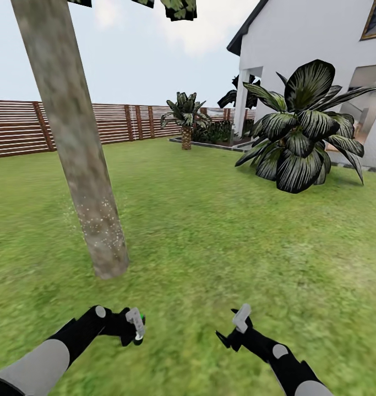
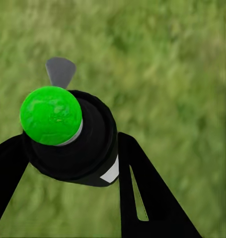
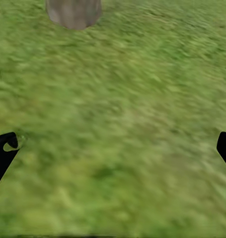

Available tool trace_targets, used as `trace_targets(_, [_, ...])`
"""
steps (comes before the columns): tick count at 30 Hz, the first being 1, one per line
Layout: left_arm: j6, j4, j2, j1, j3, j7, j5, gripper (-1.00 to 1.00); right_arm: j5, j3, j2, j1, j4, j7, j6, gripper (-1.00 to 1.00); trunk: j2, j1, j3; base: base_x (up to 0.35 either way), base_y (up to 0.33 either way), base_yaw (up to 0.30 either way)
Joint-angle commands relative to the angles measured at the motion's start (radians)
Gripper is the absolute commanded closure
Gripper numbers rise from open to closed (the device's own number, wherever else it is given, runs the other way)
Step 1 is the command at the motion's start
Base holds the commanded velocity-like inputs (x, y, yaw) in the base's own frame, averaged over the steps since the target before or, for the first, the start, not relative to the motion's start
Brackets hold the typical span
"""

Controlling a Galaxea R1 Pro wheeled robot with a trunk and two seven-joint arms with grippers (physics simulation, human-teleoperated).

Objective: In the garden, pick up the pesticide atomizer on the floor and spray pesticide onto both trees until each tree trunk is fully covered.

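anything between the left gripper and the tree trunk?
Only bare grass, per the head view. The left gripper, shut on the pesticide atomizer, sits short of the tree trunk, whose lower part shows white spray specks.

No legible text, label, brand, number or sign — none on any surface.

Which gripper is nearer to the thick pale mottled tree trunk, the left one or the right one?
Left. The left gripper, holding the black atomizer with a green cap, sits just below the pale mottled tree trunk base. The right gripper is farther off to the side.
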Motion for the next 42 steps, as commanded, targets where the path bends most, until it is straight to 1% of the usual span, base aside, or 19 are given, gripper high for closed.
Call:
trace_targets(1, [0.000,-0.001,-0.006,-0.002,-0.006,-0.006,-0.002,1.00,0.006,0.006,0.000,0.000,-0.001,0.006,0.000,-1.00,0.000,0.000,0.000,0.000,0.000,0.000])
trace_targets(3, [0.000,-0.003,-0.017,-0.005,-0.017,-0.017,-0.005,1.00,0.017,0.017,0.001,-0.001,-0.005,0.017,0.000,-1.00,0.000,0.000,0.000,0.000,0.000,0.000])
trace_targets(10, [0.000,-0.002,-0.057,-0.005,-0.057,-0.056,-0.041,1.00,0.056,0.056,0.001,-0.001,-0.044,0.056,0.002,-1.00,0.000,0.000,0.000,0.000,0.000,0.000])
trace_targets(11, [0.001,-0.002,-0.088,-0.005,-0.065,-0.322,-0.170,1.00,0.059,0.176,0.001,-0.001,-0.089,0.319,0.002,-1.00,0.000,0.000,0.000,0.000,0.000,0.000])
trace_targets(15, [0.004,-0.002,-0.099,-0.005,-0.066,-0.325,-0.174,1.00,0.059,0.176,0.001,-0.001,-0.090,0.327,0.002,-1.00,0.000,0.000,0.000,0.000,0.000,0.000])
trace_targets(16, [0.005,-0.002,-0.100,-0.006,-0.066,-0.326,-0.175,1.00,0.059,0.176,0.001,-0.001,-0.090,0.328,0.002,1.00,0.000,0.000,0.000,0.000,0.000,0.000])
trace_targets(19, [0.008,-0.002,-0.104,-0.007,-0.066,-0.325,-0.175,1.00,0.058,0.176,0.001,-0.001,-0.091,0.328,0.002,1.00,0.000,0.000,0.000,0.000,0.000,0.000])
trace_targets(22, [0.010,-0.002,-0.117,-0.009,-0.066,-0.322,-0.176,1.00,0.058,0.177,0.006,-0.001,-0.092,0.328,0.002,1.00,0.000,0.000,0.000,0.000,0.000,0.000])
trace_targets(24, [0.010,-0.002,-0.130,-0.009,-0.066,-0.319,-0.177,1.00,0.057,0.178,0.011,-0.001,-0.101,0.329,0.002,1.00,0.000,0.000,0.000,0.000,0.000,0.000])
trace_targets(25, [0.011,-0.002,-0.136,-0.009,-0.066,-0.318,-0.179,1.00,0.057,0.179,0.016,-0.001,-0.112,0.329,0.002,1.00,0.000,0.000,0.000,0.000,0.000,0.000])
trace_targets(28, [0.011,-0.003,-0.148,-0.010,-0.066,-0.317,-0.183,1.00,0.057,0.179,0.064,-0.001,-0.131,0.332,0.002,1.00,0.000,0.000,0.000,0.000,0.000,0.000])
trace_targets(30, [0.012,-0.004,-0.151,-0.010,-0.066,-0.315,-0.183,1.00,0.057,0.180,0.083,-0.001,-0.134,0.333,0.002,1.00,0.000,0.000,0.000,0.000,0.000,0.000])
trace_targets(33, [0.012,-0.004,-0.153,-0.011,-0.066,-0.307,-0.183,1.00,0.057,0.180,0.100,-0.001,-0.135,0.333,0.003,1.00,0.000,0.000,0.000,0.000,0.000,0.000])
trace_targets(36, [0.013,-0.004,-0.154,-0.011,-0.065,-0.278,-0.182,1.00,0.057,0.180,0.116,-0.001,-0.135,0.333,0.003,1.00,0.000,0.000,0.000,0.000,0.000,0.000])
trace_targets(39, [0.012,-0.005,-0.158,-0.011,-0.064,-0.268,-0.180,1.00,0.057,0.180,0.120,-0.001,-0.134,0.333,0.003,1.00,0.000,0.000,0.000,0.000,0.000,0.000])
trace_targets(41, [0.012,-0.005,-0.167,-0.011,-0.064,-0.255,-0.180,1.00,0.057,0.180,0.121,-0.001,-0.133,0.333,0.003,1.00,0.000,0.000,0.000,0.000,0.000,0.000])
trace_targets(42, [0.012,-0.005,-0.176,-0.011,-0.063,-0.246,-0.180,1.00,0.057,0.180,0.121,-0.001,-0.133,0.333,0.003,1.00,0.000,0.000,0.000,0.000,0.000,0.000])
